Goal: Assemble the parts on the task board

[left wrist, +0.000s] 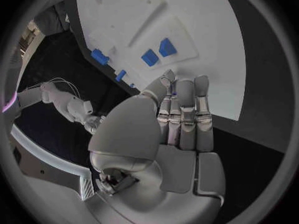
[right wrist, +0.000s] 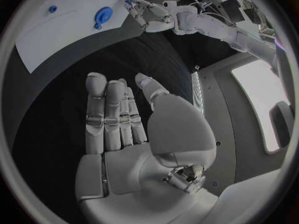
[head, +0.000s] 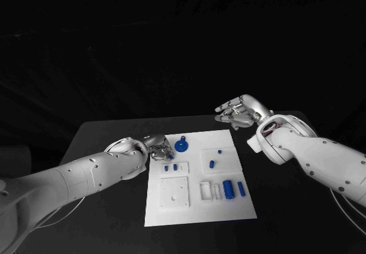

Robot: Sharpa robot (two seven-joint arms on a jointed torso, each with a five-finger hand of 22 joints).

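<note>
The white task board (head: 198, 206) lies in the middle of the black table. On it are a round blue piece with a tab (head: 181, 144), two small blue pegs (head: 171, 168), a blue block (head: 212, 164) and two blue cylinders (head: 234, 188). My left hand (head: 156, 149) hangs at the board's far left edge, just beside the round piece. In the left wrist view its thumb and index fingertip are pinched together over the board, with a small blue piece between them. My right hand (head: 240, 112) is raised beyond the board's far right corner, flat and open (right wrist: 121, 129).
White recessed sockets sit in the board's near half (head: 174, 193) and at its right (head: 217, 157). Black table (head: 107, 143) surrounds the board on all sides. In the right wrist view the board (right wrist: 62, 35) and my left hand (right wrist: 152, 17) lie far off.
</note>
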